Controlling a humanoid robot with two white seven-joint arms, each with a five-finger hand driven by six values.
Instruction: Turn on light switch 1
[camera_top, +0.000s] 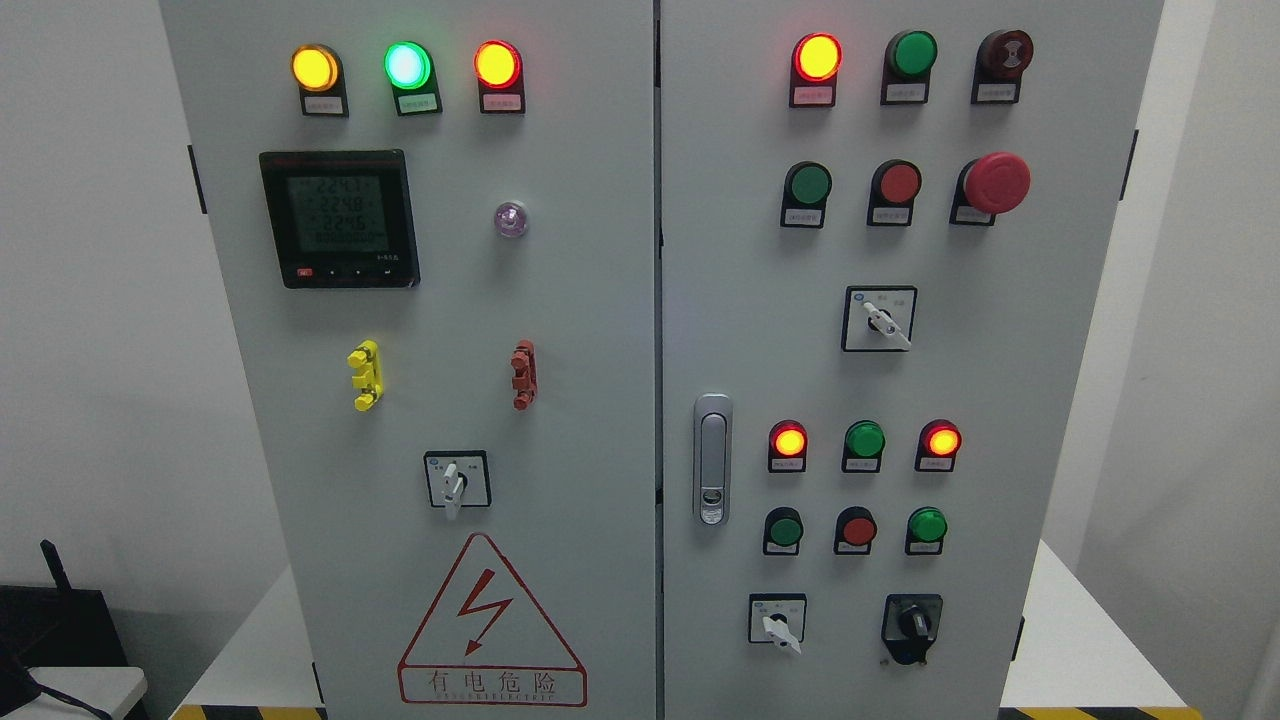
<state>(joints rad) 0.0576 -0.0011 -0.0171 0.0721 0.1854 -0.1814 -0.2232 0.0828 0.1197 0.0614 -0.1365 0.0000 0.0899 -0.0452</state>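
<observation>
A grey electrical cabinet (600, 330) with two doors fills the head view. The left door carries a white rotary switch (456, 480) under a digital meter (338, 218). On the right door are three more rotary switches: a white one in the middle (880, 318), a white one at the bottom (778, 620) and a black one (912, 626) beside it. Which of them is switch 1 I cannot tell; the labels are too small to read. Neither of my hands shows.
Yellow, green and red lamps (405, 66) glow along the top left. The right door has lit red lamps (817, 57), green and red push buttons, a red emergency stop (995, 183) and a metal door handle (712, 458). A black device (60, 620) sits low left.
</observation>
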